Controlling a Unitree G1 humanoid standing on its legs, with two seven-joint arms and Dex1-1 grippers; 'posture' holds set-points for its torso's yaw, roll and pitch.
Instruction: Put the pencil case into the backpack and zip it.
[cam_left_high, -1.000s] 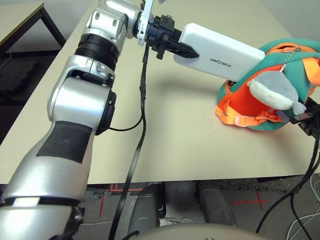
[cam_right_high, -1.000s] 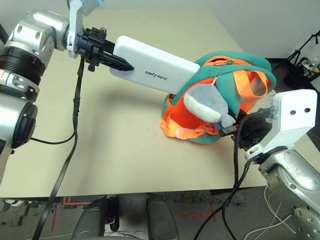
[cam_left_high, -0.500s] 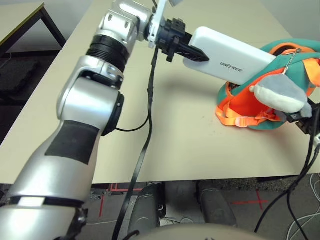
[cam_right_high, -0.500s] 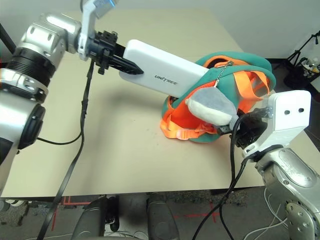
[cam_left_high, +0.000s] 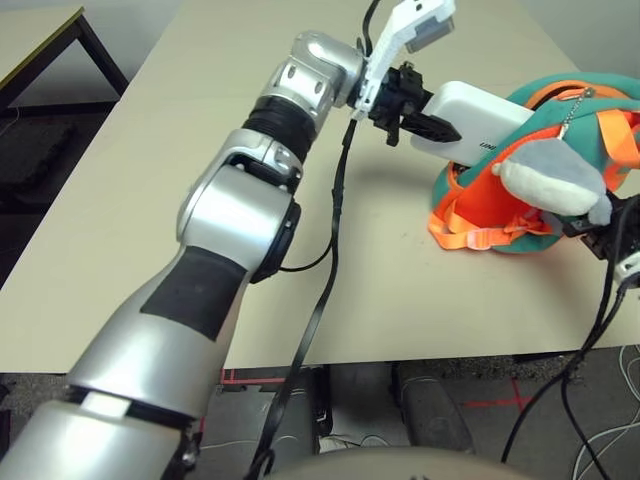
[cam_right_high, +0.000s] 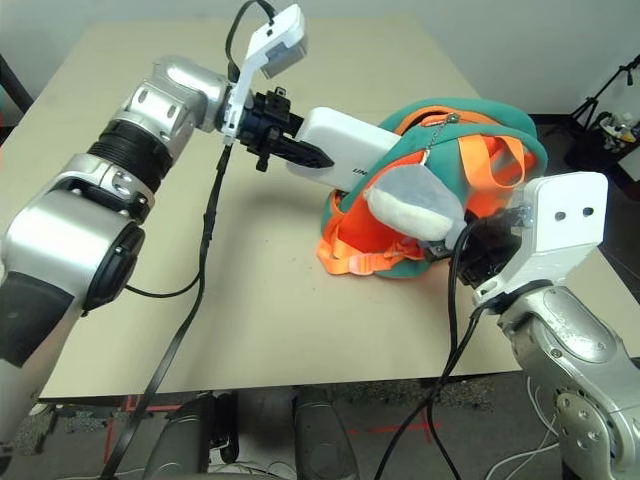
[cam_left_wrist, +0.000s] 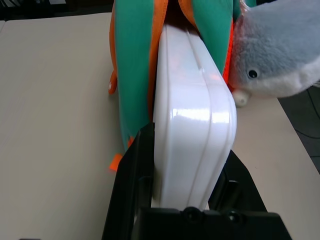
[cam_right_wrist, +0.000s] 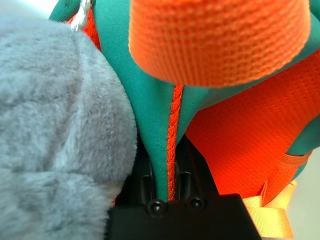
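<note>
The left gripper (cam_left_wrist: 181, 165) clamps the white pencil case (cam_right_high: 342, 147), its long axis pointing into the backpack's (cam_right_high: 395, 205) opening.

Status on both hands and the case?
Left hand closed on pencil case, far end inside backpack opening. Right hand pinching backpack fabric. Whale charm hangs beside the opening, not blocking.

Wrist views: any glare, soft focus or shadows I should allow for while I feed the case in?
Left wrist view: bright glare streaks across the case; the bag's opening is dark around the case's far end. Right wrist view: plush and strap loom large up close, hiding part of the bag. Left eye view: soft shadow on the table below the case.
</note>
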